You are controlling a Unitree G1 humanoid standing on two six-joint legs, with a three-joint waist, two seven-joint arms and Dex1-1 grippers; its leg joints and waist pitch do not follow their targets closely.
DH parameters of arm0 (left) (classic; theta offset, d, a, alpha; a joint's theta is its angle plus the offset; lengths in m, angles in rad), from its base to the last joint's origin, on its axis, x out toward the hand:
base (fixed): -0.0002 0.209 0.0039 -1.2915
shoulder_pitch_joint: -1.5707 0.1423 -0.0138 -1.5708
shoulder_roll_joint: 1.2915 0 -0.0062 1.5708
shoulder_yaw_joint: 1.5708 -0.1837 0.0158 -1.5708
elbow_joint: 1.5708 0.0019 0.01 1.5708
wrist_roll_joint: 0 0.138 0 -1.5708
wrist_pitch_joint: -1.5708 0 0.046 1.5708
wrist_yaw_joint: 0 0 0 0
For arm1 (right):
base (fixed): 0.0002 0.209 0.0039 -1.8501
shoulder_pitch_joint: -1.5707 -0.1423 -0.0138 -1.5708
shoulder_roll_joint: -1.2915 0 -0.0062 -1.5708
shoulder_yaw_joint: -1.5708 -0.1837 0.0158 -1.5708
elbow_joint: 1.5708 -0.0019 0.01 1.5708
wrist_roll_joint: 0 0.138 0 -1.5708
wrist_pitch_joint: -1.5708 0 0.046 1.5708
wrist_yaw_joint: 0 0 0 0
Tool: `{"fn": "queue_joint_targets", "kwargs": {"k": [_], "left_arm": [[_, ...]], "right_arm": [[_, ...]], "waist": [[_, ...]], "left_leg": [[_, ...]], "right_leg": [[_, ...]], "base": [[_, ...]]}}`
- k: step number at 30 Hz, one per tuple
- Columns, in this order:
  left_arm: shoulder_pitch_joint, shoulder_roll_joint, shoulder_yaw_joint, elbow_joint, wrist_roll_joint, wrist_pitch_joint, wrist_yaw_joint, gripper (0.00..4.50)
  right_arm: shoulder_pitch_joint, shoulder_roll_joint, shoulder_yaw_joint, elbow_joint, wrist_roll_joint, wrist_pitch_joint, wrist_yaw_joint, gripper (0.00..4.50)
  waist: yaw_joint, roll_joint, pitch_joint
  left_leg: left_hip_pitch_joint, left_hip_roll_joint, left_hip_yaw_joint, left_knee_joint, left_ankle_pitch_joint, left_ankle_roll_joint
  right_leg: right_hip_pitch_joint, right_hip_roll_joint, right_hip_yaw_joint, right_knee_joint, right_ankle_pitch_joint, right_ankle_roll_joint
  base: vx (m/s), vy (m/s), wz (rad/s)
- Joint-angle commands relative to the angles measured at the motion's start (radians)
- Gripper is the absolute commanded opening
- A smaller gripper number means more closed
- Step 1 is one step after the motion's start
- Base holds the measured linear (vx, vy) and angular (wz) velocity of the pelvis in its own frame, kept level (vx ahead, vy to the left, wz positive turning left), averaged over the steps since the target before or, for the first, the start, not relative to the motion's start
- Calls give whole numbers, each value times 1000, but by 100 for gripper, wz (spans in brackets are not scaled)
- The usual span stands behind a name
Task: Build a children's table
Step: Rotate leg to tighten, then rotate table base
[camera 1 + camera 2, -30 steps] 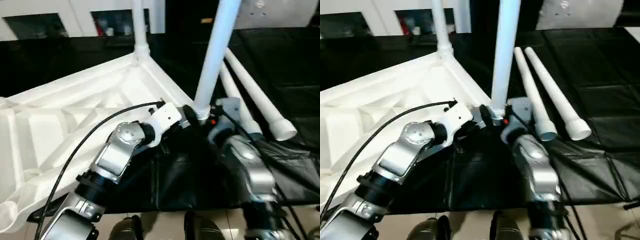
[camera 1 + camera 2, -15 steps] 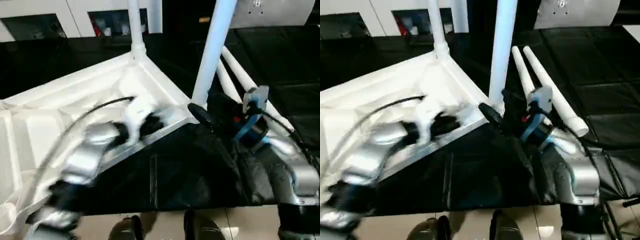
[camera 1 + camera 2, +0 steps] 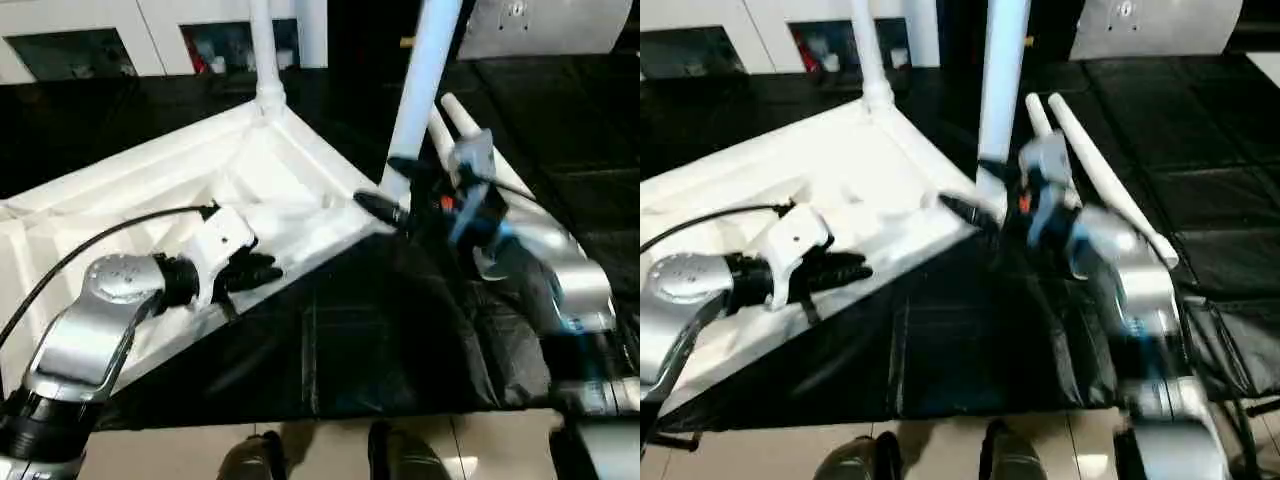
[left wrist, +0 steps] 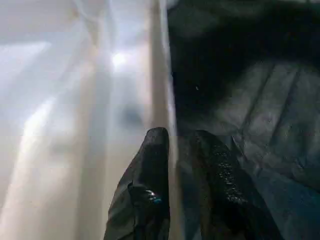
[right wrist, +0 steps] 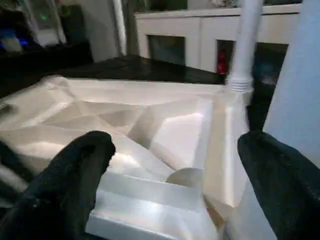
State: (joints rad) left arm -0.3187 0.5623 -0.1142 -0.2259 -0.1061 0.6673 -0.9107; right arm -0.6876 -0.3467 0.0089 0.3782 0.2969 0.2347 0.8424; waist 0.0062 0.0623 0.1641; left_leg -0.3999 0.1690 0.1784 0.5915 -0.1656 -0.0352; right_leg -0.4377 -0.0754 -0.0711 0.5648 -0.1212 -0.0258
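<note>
children's table (image 3: 150,190): plain white throughout, top, ribs and upright legs (image 3: 425,70). loose legs (image 3: 1095,170), right of frame: white. counter (image 3: 380,340): black cover, creased, faint sheen. left gripper (image 3: 262,273): black fingers, white housing, silver forearm, black cable. right gripper (image 3: 385,195): black fingers, grey and blue body, small orange-red spot. cabinets (image 3: 90,15), upper left: white. floor (image 3: 330,450), bottom edge: beige.

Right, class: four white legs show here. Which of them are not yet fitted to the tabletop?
The two legs lying side by side on the black cover, beyond the right arm. The other two legs stand upright in corner sockets.
</note>
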Motion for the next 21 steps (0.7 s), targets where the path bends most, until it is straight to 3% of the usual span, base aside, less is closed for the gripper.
{"fn": "queue_joint_targets", "kwargs": {"k": [1, 4, 6, 7, 8, 11, 13, 16, 21], "left_arm": [[-1, 15, 5, -26, -8, 18, -6, 84], [-14, 19, 6, -33, -11, 31, 10, 84], [-26, 14, 13, -33, -11, 43, 33, 84], [-28, 10, 18, -33, -11, 46, 40, 84], [-28, 10, 19, -33, -12, 47, 41, 84], [-32, 8, 34, -31, -6, 53, 73, 84], [-40, 4, 60, -21, 14, 66, 123, 84], [-52, 1, 89, -11, 19, 107, 167, 104], [-65, 70, 82, -1, 94, 173, 229, 104]], "right_arm": [[-63, -22, -4, 113, -57, -81, -37, 450], [-158, -35, 7, 288, -129, -195, -126, 450], [-213, -32, -3, 390, -162, -263, -210, 450], [-219, -24, -13, 399, -156, -269, -216, 450], [-220, -23, -15, 402, -155, -271, -216, 450], [-206, 12, -28, 388, -126, -284, -171, 450], [-149, 44, -15, 317, -104, -281, -124, 450], [-90, 65, 4, 244, -92, -264, -125, 450], [110, 78, 96, -18, -92, -115, -139, 450]], "waist": [[4, 2, -77], [12, 5, -79], [16, 3, -81], [17, -3, -84], [21, 0, -84], [24, -5, -86], [23, -7, -89], [23, -8, -92], [24, -4, -85]], "left_leg": [[32, 47, -21, -71, -276, 53], [37, 49, -18, -69, -269, 51], [33, 47, -17, -68, -251, 56], [30, 46, -16, -66, -235, 63], [32, 47, -15, -65, -233, 68], [27, 46, -14, -63, -213, 88], [18, 45, -14, -59, -166, 124], [16, 45, -14, -58, -133, 136], [23, 47, -17, -65, -188, 111]], "right_leg": [[55, -64, 42, -59, -400, -222], [51, -66, 43, -58, -386, -232], [55, -62, 42, -53, -357, -237], [57, -61, 43, -51, -333, -247], [55, -63, 44, -50, -329, -250], [60, -61, 46, -44, -302, -254], [64, -61, 45, -35, -247, -265], [65, -58, 43, -34, -230, -267], [58, -54, 42, -46, -334, -226]], "base": [[0, 0, 0], [0, 0, 0], [0, 0, 0], [0, 0, 0], [0, 0, 0], [0, 0, 0], [0, 0, 0], [0, 0, 0], [0, 0, 0]]}}
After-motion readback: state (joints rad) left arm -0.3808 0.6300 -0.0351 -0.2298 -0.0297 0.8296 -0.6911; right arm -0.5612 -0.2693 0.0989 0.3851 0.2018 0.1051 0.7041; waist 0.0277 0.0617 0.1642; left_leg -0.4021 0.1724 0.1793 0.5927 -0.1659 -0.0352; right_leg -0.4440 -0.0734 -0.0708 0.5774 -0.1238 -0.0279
